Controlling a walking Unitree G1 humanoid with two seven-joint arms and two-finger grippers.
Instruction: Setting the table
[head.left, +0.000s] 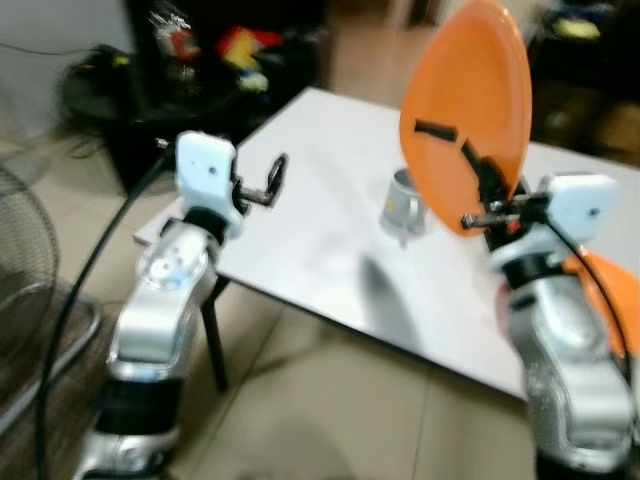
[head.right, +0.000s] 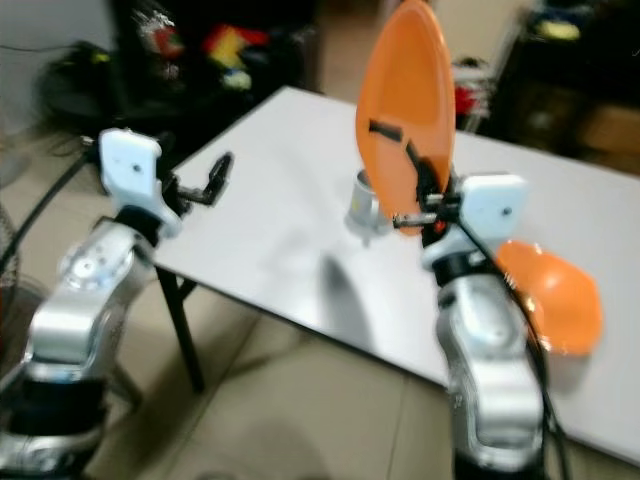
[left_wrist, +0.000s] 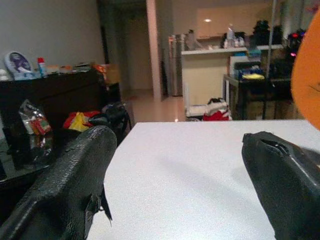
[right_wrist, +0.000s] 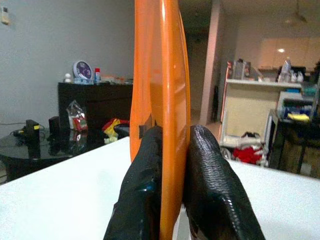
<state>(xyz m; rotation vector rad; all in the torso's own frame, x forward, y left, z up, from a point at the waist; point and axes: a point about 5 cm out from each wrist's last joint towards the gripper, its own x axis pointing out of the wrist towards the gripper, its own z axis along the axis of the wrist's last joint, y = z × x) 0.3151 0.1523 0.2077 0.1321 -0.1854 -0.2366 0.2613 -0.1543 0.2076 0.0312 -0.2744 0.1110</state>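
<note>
The right tool (head.right: 398, 178) holds a round orange plastic plate (head.right: 405, 105) upright, fingers clamped on its rim, above the white table (head.left: 330, 230). A small metal cup (head.left: 403, 203) stands blurred just behind it. The left tool (head.left: 272, 182), fingers apart, hovers over the table's corner. An orange bowl (head.right: 555, 295) sits beside the right arm.

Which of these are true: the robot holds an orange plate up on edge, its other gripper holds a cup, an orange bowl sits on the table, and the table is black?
1. The right gripper holds the orange plate upright on its edge. True.
2. The left gripper holds the cup. False: it is open and holds nothing; the metal cup stands on the table.
3. An orange bowl sits on the table. True.
4. The table is black. False: it is white.
</note>
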